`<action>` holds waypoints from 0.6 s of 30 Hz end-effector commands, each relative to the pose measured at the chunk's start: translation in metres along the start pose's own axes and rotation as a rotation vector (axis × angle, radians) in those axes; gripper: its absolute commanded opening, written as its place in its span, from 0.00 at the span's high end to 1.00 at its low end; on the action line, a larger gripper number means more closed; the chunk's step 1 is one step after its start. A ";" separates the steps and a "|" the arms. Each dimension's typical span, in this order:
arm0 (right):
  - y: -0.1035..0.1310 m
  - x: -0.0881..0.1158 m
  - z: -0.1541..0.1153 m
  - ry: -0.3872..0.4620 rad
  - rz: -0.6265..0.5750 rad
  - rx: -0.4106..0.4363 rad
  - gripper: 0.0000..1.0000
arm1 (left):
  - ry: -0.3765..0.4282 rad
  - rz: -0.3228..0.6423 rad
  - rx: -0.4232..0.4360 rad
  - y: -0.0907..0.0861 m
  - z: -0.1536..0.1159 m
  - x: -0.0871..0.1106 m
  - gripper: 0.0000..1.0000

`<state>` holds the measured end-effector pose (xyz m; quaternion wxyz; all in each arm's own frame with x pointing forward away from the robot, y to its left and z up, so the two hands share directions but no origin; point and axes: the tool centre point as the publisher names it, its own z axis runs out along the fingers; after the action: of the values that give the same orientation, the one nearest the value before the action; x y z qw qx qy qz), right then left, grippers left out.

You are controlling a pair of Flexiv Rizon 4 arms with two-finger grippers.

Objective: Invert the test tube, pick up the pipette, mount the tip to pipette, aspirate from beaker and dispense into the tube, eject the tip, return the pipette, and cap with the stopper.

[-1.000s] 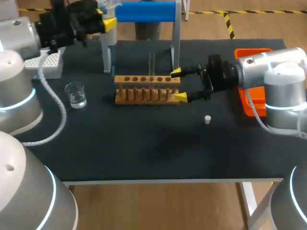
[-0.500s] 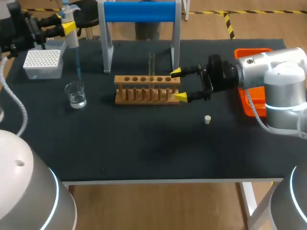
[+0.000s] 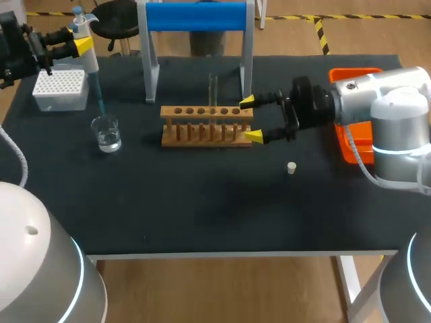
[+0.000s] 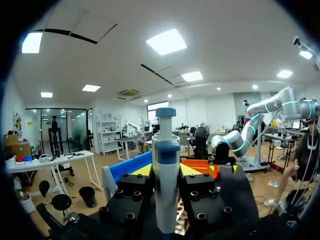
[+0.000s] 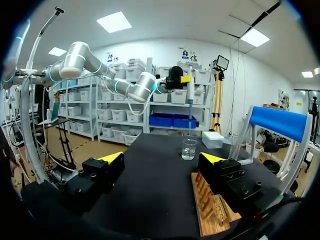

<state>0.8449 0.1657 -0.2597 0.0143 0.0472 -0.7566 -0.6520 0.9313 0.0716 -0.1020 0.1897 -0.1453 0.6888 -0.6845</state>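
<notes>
Black tabletop (image 3: 202, 208), wood floor (image 3: 222, 289), bright ceiling panels (image 4: 167, 41).

One beaker (image 3: 106, 132). One pipette (image 3: 86, 54), carrying one tip (image 3: 98, 97). One tip box (image 3: 60, 89). One rack (image 3: 207, 126) with one tube (image 3: 213, 87) in it. One stopper (image 3: 291, 167), at the rack's 4 o'clock. One stand (image 3: 195, 17). One tray (image 3: 353, 73). Two grippers, the left gripper (image 3: 79, 42) and the right gripper (image 3: 251, 120), with two yellow tips each.
</notes>
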 end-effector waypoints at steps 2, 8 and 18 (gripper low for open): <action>0.000 0.000 -0.001 0.002 0.000 0.002 0.00 | 0.005 -0.001 0.000 0.004 0.000 -0.003 1.00; 0.000 0.000 -0.001 0.002 0.000 0.002 0.00 | 0.007 -0.010 -0.001 0.006 -0.001 -0.002 1.00; 0.000 0.000 -0.001 0.002 0.000 0.002 0.00 | 0.005 -0.010 0.002 0.004 -0.001 0.001 1.00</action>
<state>0.8448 0.1656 -0.2596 0.0143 0.0471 -0.7567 -0.6519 0.9309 0.0722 -0.1063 0.1844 -0.1475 0.6877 -0.6865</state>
